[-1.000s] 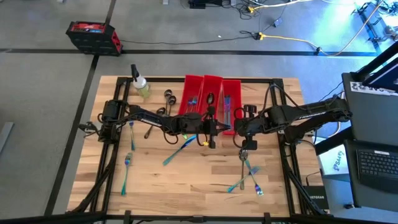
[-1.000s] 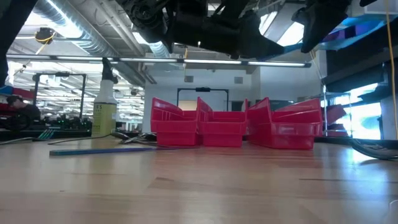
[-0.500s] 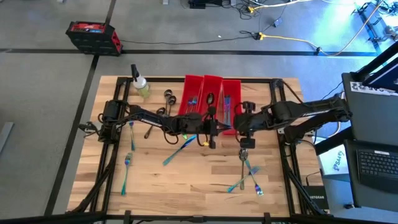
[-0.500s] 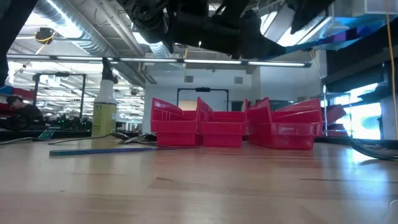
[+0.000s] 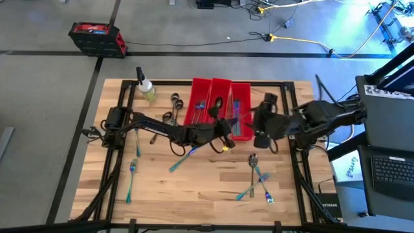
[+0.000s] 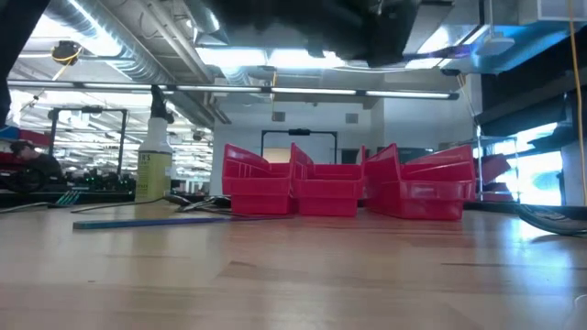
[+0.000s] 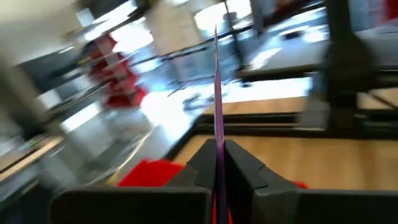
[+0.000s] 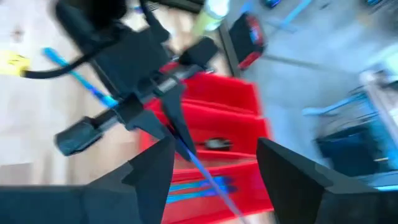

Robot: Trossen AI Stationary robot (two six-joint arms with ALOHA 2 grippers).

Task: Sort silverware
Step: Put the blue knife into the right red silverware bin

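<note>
My left fingers [image 7: 217,167] pinch a thin utensil [image 7: 217,93], probably a knife; the right wrist view shows my right fingers [image 8: 214,163] apart, empty, above the red bins [image 8: 230,127].

Three long bright-red plastic bins [image 5: 220,98] sit at twelve o'clock on the pale, blond butcher-block wooden table [image 5: 194,184], its boards striped light and tan. Thin metal silverware [image 5: 259,178] shimmers iridescent blue, teal and purple. A small clear spray bottle [image 5: 146,87] holds yellowish liquid under a white top. Both black robot arms [image 5: 155,126] look matte dark.
</note>
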